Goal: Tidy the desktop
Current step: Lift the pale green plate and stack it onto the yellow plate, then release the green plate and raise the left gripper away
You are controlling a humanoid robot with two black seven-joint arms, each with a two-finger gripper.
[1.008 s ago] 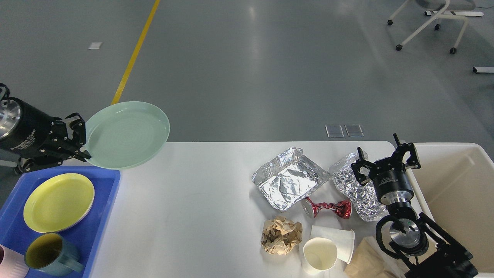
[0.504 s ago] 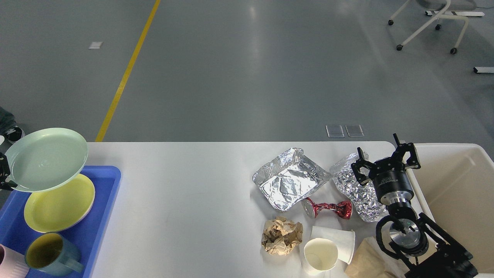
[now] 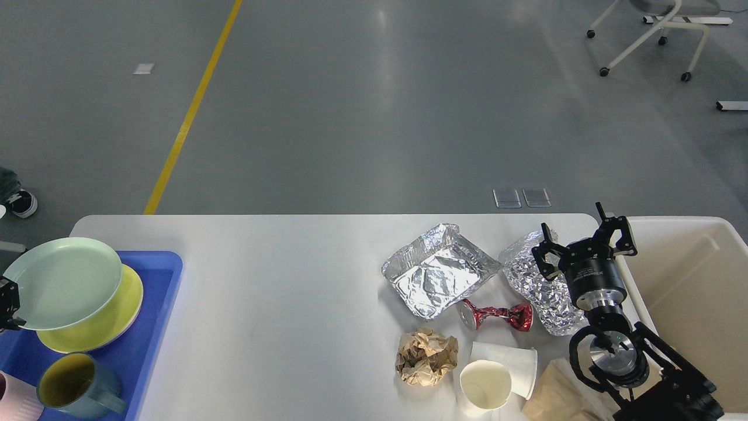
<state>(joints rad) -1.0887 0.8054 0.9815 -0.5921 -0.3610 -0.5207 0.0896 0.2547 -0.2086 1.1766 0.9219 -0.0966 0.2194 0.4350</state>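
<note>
The white desktop [image 3: 292, 304] spans the view. My left gripper [image 3: 7, 305] shows only partly at the left edge, shut on the rim of a pale green plate [image 3: 61, 283]. It holds the plate just over a yellow plate [image 3: 127, 305] in the blue tray [image 3: 160, 280]. My right gripper [image 3: 584, 241] is open and empty, hovering over crumpled foil [image 3: 532, 292] near the right end. A foil tray [image 3: 435, 279], a crushed red can [image 3: 497, 316], a brown paper ball [image 3: 425, 356] and two paper cups [image 3: 488, 386] lie there.
A cream bin [image 3: 689, 292] stands off the right end of the desktop. A teal mug [image 3: 76, 386] and a pink cup [image 3: 9, 403] sit in the tray's front. A brown paper bag [image 3: 555, 400] lies by my right arm. A chair [image 3: 648, 35] stands far back.
My left gripper has carried the green plate left and down, from above the desktop's edge to just over the yellow plate in the tray. The right arm has not moved.
</note>
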